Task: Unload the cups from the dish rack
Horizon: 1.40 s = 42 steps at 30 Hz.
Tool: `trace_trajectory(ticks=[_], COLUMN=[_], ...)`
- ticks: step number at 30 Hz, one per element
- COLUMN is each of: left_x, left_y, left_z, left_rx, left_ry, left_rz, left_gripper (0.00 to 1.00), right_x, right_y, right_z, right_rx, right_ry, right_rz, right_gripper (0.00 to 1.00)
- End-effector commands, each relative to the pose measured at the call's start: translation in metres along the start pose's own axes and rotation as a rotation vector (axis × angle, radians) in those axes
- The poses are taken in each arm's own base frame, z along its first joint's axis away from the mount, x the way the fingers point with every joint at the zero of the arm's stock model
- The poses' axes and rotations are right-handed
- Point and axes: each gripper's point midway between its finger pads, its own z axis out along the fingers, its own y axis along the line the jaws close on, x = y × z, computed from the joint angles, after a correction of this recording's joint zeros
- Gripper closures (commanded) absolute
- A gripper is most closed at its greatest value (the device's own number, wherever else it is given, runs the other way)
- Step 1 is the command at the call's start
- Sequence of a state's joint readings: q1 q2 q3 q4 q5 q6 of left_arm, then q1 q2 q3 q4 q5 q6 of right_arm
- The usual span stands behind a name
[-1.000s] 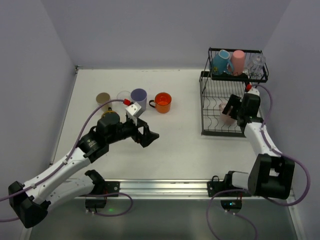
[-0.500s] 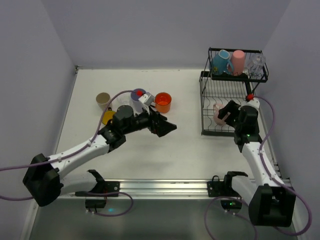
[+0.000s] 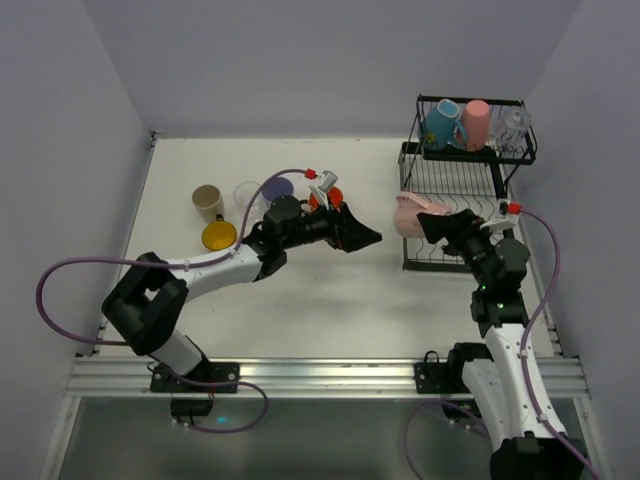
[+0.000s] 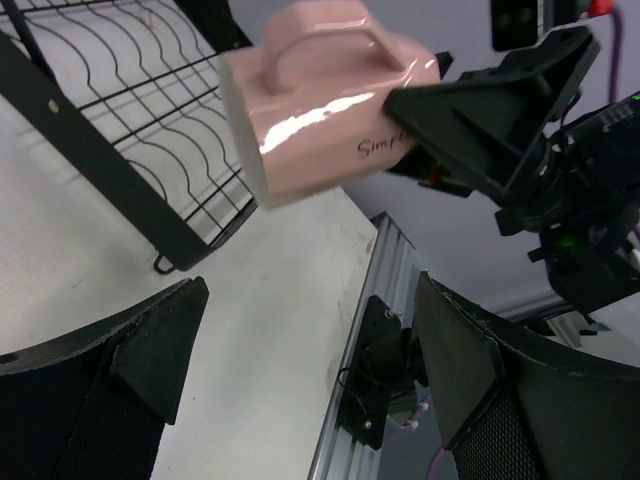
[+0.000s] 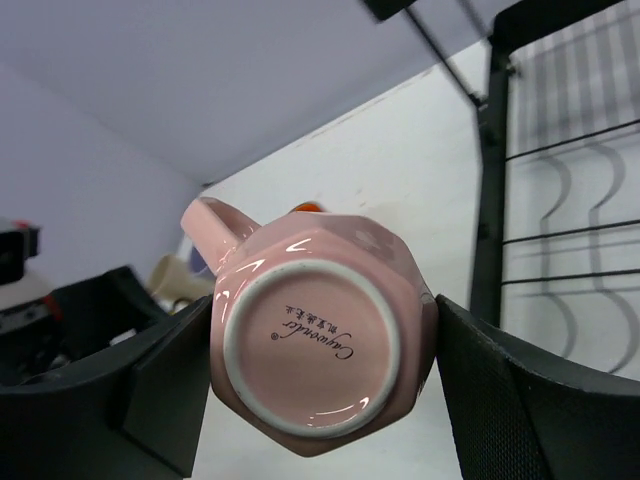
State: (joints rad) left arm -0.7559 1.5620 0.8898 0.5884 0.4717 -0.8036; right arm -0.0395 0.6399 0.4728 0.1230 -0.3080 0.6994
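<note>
My right gripper [image 3: 428,224] is shut on a pink handled mug [image 3: 406,214] and holds it in the air, on its side, at the left edge of the black wire dish rack [image 3: 452,262]. In the right wrist view the mug's base [image 5: 310,345] faces the camera between the fingers [image 5: 530,400]. My left gripper [image 3: 366,238] is open and empty, a short way left of the mug; the mug shows above its jaws in the left wrist view [image 4: 330,95]. A blue cup [image 3: 440,125], a pink cup [image 3: 476,122] and a clear cup [image 3: 513,127] sit on the rack's upper shelf.
On the table at the left stand a beige cup [image 3: 207,200], a yellow cup [image 3: 218,236], a clear cup [image 3: 247,192], a lavender cup [image 3: 277,187] and an orange cup [image 3: 328,196], partly hidden by the left arm. The metal rail [image 3: 320,375] runs along the near edge.
My right gripper has lifted the pink mug out of the rack's lower tray and carried it left. My left arm has reached right, toward the mug, with its jaws open.
</note>
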Motion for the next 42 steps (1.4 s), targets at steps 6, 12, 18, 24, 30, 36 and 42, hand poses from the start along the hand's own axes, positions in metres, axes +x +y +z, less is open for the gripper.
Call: trace_trajectory(ticks=[6, 12, 18, 24, 30, 36, 42], left_x=[-0.026, -0.021, -0.025, -0.041, -0.057, -0.034, -0.018], left_y=[-0.046, -0.048, -0.056, -0.048, 0.003, 0.055, 0.117], left_z=[0.007, 0.006, -0.003, -0.024, -0.073, -0.149, -0.188], left_rx=[0.2, 0.211, 0.227, 0.077, -0.402, -0.808, -0.956], left_ry=[-0.078, -0.07, -0.104, -0.174, -0.111, 0.136, 0.27], left_rz=[-0.014, -0.025, -0.005, 0.1, 0.275, 0.331, 0.262], left_gripper=[0.11, 0.19, 0.66, 1.0, 1.0, 1.0, 1.0], right_x=[0.014, 0.034, 0.053, 0.071, 0.108, 0.12, 0.109], right_y=[0.095, 0.111, 0.119, 0.118, 0.088, 0.056, 0.054], right_z=[-0.018, -0.016, -0.009, -0.005, -0.006, -0.012, -0.013], right_rx=[-0.469, -0.567, -0.59, -0.573, -0.442, -0.292, -0.265], right_ry=[0.127, 0.197, 0.234, 0.284, 0.405, 0.409, 0.361], right_rz=[0.208, 0.299, 0.364, 0.392, 0.3, 0.138, 0.074], right_gripper=[0.51, 0.51, 0.49, 0.14, 0.01, 0.01, 0.01])
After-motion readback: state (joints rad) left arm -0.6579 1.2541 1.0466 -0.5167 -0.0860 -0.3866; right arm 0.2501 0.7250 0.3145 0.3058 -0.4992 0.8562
